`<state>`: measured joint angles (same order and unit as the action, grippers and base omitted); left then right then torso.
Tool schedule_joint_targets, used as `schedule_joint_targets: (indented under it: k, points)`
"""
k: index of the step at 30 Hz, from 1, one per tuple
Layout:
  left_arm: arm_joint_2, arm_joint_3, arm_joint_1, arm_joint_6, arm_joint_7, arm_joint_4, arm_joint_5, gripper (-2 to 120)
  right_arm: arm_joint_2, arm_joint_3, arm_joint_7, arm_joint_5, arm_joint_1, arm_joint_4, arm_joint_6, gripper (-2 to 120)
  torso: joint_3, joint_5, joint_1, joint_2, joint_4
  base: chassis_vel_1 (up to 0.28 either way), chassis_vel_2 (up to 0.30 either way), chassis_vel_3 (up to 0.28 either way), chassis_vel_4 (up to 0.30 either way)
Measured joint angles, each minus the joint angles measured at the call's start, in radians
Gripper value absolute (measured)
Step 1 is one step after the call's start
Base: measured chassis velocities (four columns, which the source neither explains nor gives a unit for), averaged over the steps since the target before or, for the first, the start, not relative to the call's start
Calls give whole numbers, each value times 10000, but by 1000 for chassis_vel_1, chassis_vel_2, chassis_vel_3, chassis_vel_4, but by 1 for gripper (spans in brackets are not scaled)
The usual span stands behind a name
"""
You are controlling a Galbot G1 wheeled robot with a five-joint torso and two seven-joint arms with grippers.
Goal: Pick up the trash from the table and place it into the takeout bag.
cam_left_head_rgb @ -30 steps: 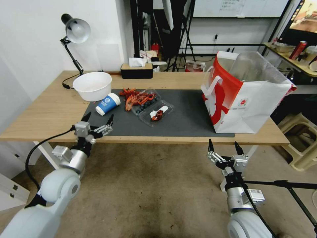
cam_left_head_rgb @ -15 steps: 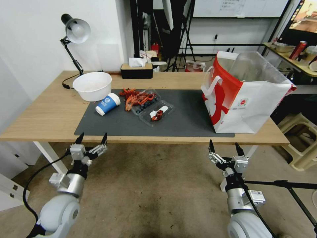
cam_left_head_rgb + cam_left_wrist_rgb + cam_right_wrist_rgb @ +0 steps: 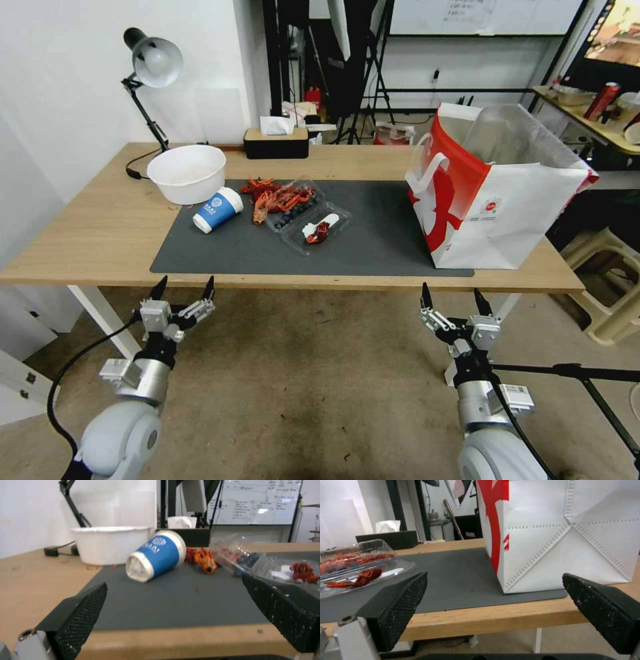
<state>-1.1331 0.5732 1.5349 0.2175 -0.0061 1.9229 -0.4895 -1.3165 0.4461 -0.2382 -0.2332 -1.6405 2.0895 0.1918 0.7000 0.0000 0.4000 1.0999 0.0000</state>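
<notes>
Trash lies on and beside the table's (image 3: 100,233) dark mat: a white bowl (image 3: 187,173), a tipped blue-and-white paper cup (image 3: 217,209), red crayfish shells (image 3: 275,197) and clear trays (image 3: 316,227). The left wrist view looks across the table edge at the paper cup (image 3: 156,555), bowl (image 3: 110,543) and shells (image 3: 201,558). The takeout bag (image 3: 497,187) stands open at the table's right end; its white wall (image 3: 560,535) is close in the right wrist view. My left gripper (image 3: 183,292) is open just short of the front edge, left of centre. My right gripper (image 3: 452,302) is open just short of the edge, in front of the bag.
A desk lamp (image 3: 152,63) and a black tissue box (image 3: 276,141) stand at the table's back. Tripods and stands crowd the room behind. A beige stool (image 3: 610,287) sits right of the table. Bare floor lies under both arms.
My left gripper has dropped from over the mat's front left corner to just short of the table edge and drawn back toward me, still open. The right arm has hardly moved.
</notes>
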Motion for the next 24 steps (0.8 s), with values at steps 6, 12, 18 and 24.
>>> schedule_joint_targets:
  k: [6, 12, 18, 24]
  points:
    - [917, -308, -1150, -818, 37, 6, -433, 100, -30, -33, 3, 24, 50, -57, 9, 100, 0, 1, 1, 0, -2, 0, 0, 0, 0]
    - [1527, -602, -1773, -1020, 55, -249, -710, 100, 1, -180, 6, 43, 172, -126, 9, 100, 0, 0, 0, 0, 3, 0, 0, 0, 0]
    - [2305, -1411, -3074, -1517, 96, -973, -1373, 100, -27, -204, 7, 86, 183, -153, 7, 100, 1, -2, 0, 0, -1, 0, 0, 0, 0]
    - [2842, -1936, -4366, -2048, 447, -1791, -1952, 100, -70, -177, 7, 95, 190, -180, 2, 100, 1, -1, 1, 0, -1, 0, 0, 0, 0]
